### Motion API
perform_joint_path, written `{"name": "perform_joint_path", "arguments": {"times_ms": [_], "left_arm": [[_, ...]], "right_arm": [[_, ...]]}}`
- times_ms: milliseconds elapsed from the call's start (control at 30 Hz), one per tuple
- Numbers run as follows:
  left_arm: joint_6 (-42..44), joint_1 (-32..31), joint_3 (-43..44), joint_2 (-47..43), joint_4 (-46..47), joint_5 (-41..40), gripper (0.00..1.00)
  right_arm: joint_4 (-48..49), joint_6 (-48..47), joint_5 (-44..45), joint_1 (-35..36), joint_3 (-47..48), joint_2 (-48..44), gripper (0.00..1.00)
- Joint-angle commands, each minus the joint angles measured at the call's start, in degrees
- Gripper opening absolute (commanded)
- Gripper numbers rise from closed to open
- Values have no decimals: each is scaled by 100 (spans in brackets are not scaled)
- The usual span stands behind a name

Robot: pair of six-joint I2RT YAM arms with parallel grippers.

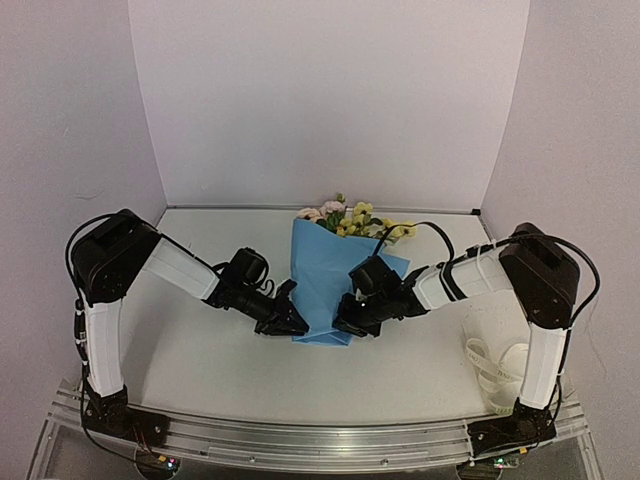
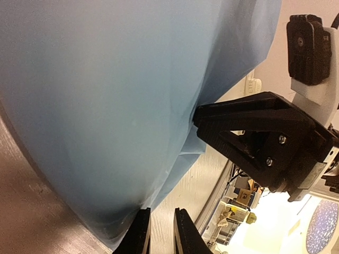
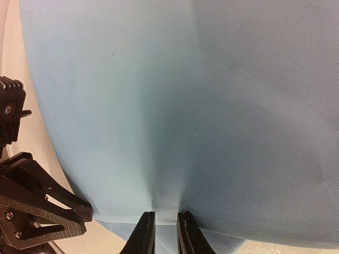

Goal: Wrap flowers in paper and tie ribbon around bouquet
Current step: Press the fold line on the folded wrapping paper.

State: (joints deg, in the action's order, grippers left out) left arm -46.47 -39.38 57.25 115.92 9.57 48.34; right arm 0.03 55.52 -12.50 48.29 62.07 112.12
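Observation:
The blue paper (image 1: 325,275) lies folded into a cone in the middle of the table, forming the bouquet. Pink and yellow flowers (image 1: 345,215) stick out of its far rim. My right gripper (image 1: 345,325) is at the cone's near right end. In the right wrist view, this gripper's fingers stand a narrow gap apart at the paper's near edge. My left gripper (image 1: 297,324) sits at the near left corner. Its jaws (image 2: 161,211) stand a narrow gap apart with bare table showing between them, and the paper (image 2: 106,79) edge touches one finger. The cream ribbon (image 1: 495,365) lies loose at the right.
The two grippers face each other closely across the cone's narrow end; the right gripper (image 2: 233,127) shows at the right side of the left wrist view. The white table (image 1: 200,370) has walls at the back and on both sides. A metal rail (image 1: 300,435) runs along the near edge.

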Motion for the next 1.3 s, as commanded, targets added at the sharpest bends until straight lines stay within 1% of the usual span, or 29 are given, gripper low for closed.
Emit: {"name": "perform_joint_path", "arguments": {"times_ms": [0, 67, 167, 333, 600, 800, 933, 1100, 1267], "left_arm": [[123, -15, -20, 140, -336, -101, 16], [135, -17, -26, 215, -455, -181, 15], [138, -17, -45, 305, -559, -276, 15], [113, -17, -46, 374, -553, -307, 15], [98, -17, -69, 362, -484, -314, 14], [59, -17, -59, 317, -411, -300, 14], [-121, -5, -120, 224, -88, -194, 14], [-577, 111, -285, -55, 729, -42, 18], [-728, 342, -155, 20, 957, -34, 18]], "right_arm": [[-657, -174, 251, 5, 175, 13, 17], [-804, -278, 311, 13, 304, 4, 18], [-1188, -487, 488, 103, 654, 18, 21], [-1635, -694, 745, 287, 1146, 119, 22], [-2416, -854, 1063, 507, 1898, 647, 23], [-2778, -906, 1201, 590, 2072, 960, 24], [-3077, -1000, 1474, 688, 2166, 1137, 26], [-3162, -1022, 1545, 701, 2051, 1220, 27], [-3167, -1042, 1522, 701, 1995, 1256, 27]]}}
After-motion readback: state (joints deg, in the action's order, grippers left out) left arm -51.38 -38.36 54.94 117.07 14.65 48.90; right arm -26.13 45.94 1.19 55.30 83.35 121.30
